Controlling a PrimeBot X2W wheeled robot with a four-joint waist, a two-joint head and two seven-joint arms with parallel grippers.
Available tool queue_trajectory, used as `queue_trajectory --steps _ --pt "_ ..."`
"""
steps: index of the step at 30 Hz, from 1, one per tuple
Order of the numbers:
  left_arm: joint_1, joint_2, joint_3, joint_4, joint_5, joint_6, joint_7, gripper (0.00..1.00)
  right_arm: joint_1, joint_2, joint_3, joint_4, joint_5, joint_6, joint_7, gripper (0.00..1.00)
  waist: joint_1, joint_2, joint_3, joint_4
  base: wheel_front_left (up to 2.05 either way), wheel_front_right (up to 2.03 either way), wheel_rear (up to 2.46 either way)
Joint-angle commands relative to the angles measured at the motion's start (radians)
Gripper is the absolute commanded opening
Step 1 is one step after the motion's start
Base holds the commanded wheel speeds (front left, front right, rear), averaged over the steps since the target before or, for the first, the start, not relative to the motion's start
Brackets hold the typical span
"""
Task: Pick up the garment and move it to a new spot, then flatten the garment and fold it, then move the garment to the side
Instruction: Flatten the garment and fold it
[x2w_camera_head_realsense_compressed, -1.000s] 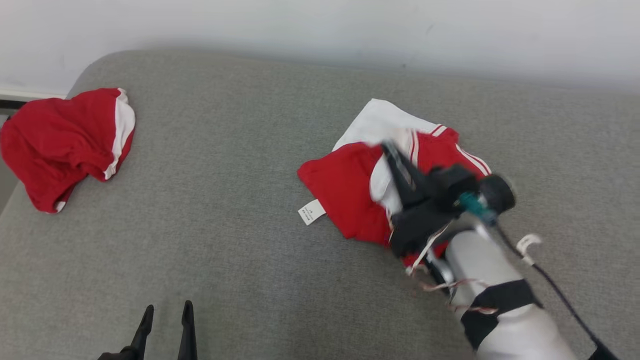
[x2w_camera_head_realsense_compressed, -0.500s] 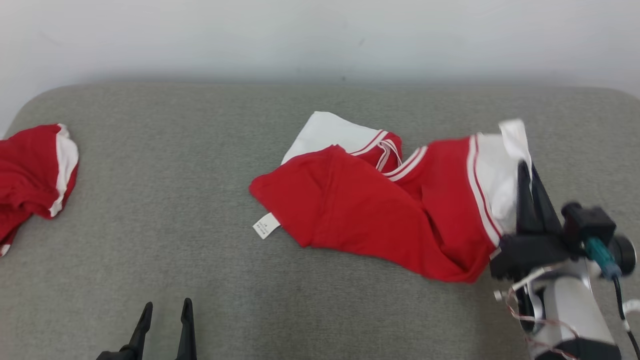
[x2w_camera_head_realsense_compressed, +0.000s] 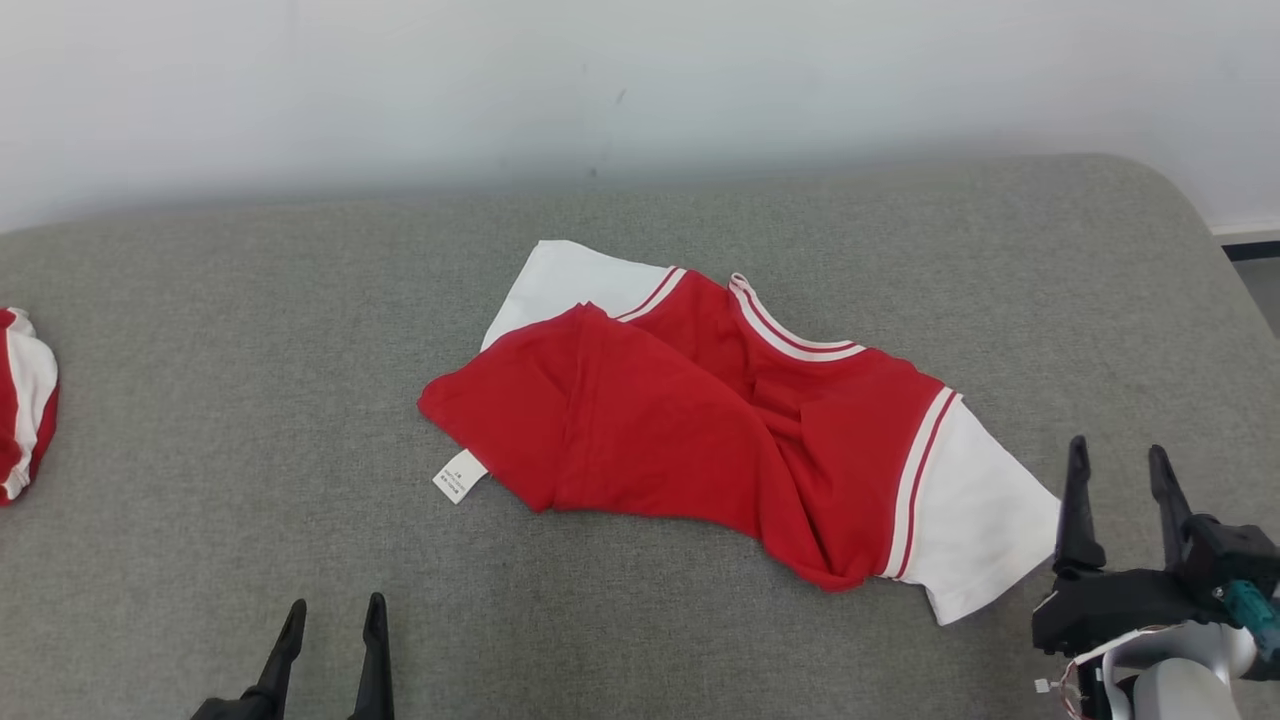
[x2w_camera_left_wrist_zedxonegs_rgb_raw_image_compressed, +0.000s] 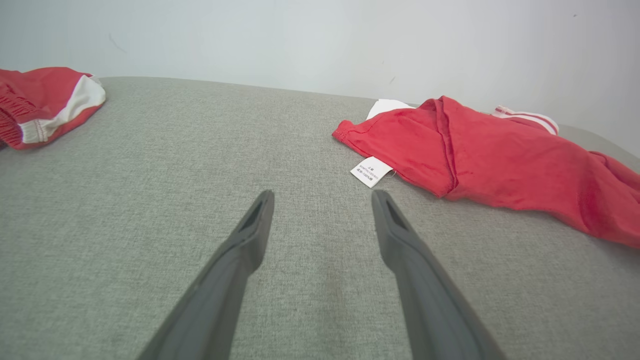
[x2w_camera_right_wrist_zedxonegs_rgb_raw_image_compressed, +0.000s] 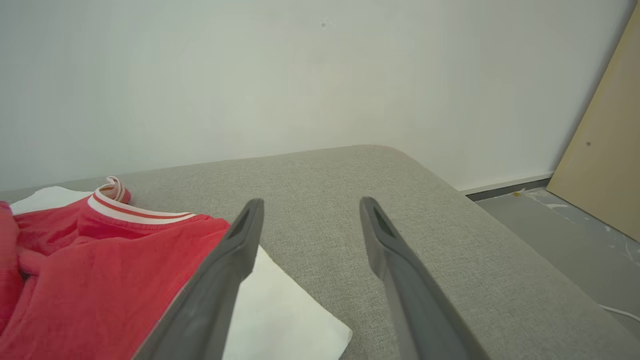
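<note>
The garment (x2w_camera_head_realsense_compressed: 720, 420) is a red T-shirt with white sleeves and striped trim, lying crumpled and partly spread across the middle of the grey padded surface (x2w_camera_head_realsense_compressed: 250, 400). Its white label (x2w_camera_head_realsense_compressed: 459, 476) sticks out at the left. The garment (x2w_camera_left_wrist_zedxonegs_rgb_raw_image_compressed: 490, 155) lies ahead and right of the left fingers in the left wrist view. My right gripper (x2w_camera_head_realsense_compressed: 1112, 460) stands open just right of the white sleeve, with nothing between its fingers; the sleeve (x2w_camera_right_wrist_zedxonegs_rgb_raw_image_compressed: 280, 310) lies beside its left finger. My left gripper (x2w_camera_head_realsense_compressed: 333, 612) is open at the lower left, apart from the garment.
A second red and white garment (x2w_camera_head_realsense_compressed: 25, 400) lies at the surface's far left edge (x2w_camera_left_wrist_zedxonegs_rgb_raw_image_compressed: 45, 102). A pale wall (x2w_camera_head_realsense_compressed: 600, 80) runs behind. Beyond the rounded right corner lies grey floor (x2w_camera_right_wrist_zedxonegs_rgb_raw_image_compressed: 575, 240) and a tan board (x2w_camera_right_wrist_zedxonegs_rgb_raw_image_compressed: 605, 150).
The right gripper pulled the white sleeve out to the right, spreading the garment, then opened and let it go. The head camera swung right, so the whole picture shifted left.
</note>
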Motion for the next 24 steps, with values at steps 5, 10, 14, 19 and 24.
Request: queue_trajectory --steps 5,10,14,19,24 --pt "0.0 0.009 0.0 -0.009 0.008 0.002 -0.003 1.0 0.036 0.003 0.056 -0.046 0.045 -0.002 -0.001 1.0 0.0 0.0 -0.001 -0.014 0.0 0.0 0.0" --pt "-0.054 0.022 -0.054 -0.017 -0.002 0.002 -0.003 1.0 0.034 0.004 0.108 -0.061 0.065 -0.002 -0.001 1.0 0.0 0.0 0.04 -0.027 0.0 0.0 0.0" --pt "-0.141 0.044 -0.133 0.002 -0.025 0.002 -0.003 1.0 0.019 0.003 0.144 -0.066 0.071 -0.002 -0.001 1.0 0.0 0.0 0.079 -0.044 0.0 0.0 0.0" --pt "-0.285 0.079 -0.26 0.086 -0.087 0.002 -0.003 1.0 0.003 0.003 0.18 -0.067 0.08 -0.002 -0.001 1.0 0.0 0.0 0.112 -0.07 0.0 0.0 0.0" --pt "-0.417 0.108 -0.382 0.219 -0.157 0.002 -0.003 1.0 -0.002 0.004 0.206 -0.061 0.086 -0.002 -0.001 1.0 0.0 0.0 0.125 -0.094 0.0 0.0 0.0"
